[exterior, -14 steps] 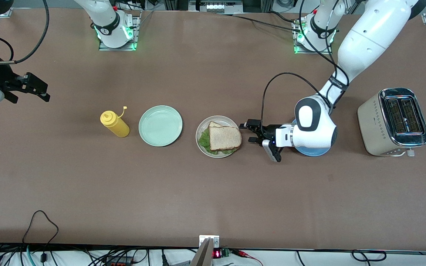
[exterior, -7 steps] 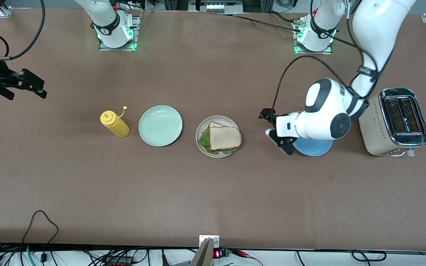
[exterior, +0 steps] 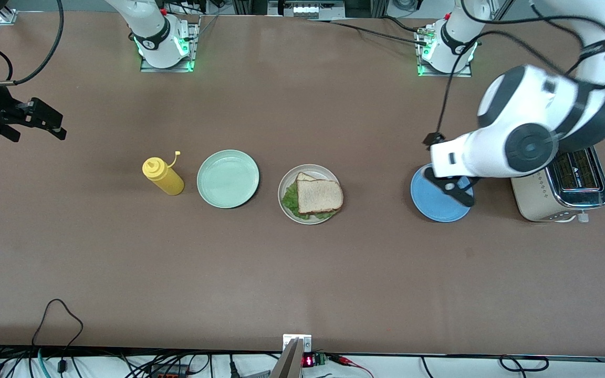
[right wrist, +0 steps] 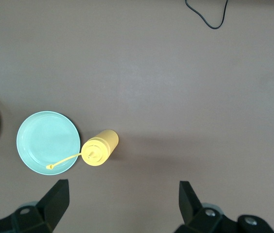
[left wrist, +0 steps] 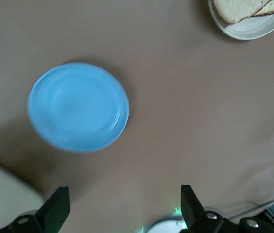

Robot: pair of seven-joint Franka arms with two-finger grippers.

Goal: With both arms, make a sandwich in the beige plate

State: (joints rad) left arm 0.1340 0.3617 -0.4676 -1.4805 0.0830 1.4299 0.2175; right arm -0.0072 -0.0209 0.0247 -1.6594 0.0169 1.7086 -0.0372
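Observation:
The sandwich [exterior: 318,196] lies on the beige plate [exterior: 323,169] mid-table: a bread slice on top, green lettuce showing along one edge. Nothing touches it. My left gripper [exterior: 432,140] hangs high, open and empty, over the table by the blue plate's edge; the left wrist view shows its gripper [left wrist: 122,194] with nothing in it, plus the sandwich [left wrist: 239,8] and beige plate [left wrist: 253,30] at a corner. At the right arm's end of the table my right gripper [exterior: 45,123] waits in the air, open and empty [right wrist: 122,194].
A blue plate [exterior: 434,205] lies under the left hand, with a toaster [exterior: 539,199] beside it at the left arm's end. A mint-green plate [exterior: 228,178] and a yellow squeeze bottle [exterior: 163,177] stand toward the right arm's end. Cables hang along the table's near edge.
The left gripper has drawn back from beside the sandwich, risen, and swung toward the toaster, ending above the blue plate. The right gripper shifted slightly at first, then stayed still.

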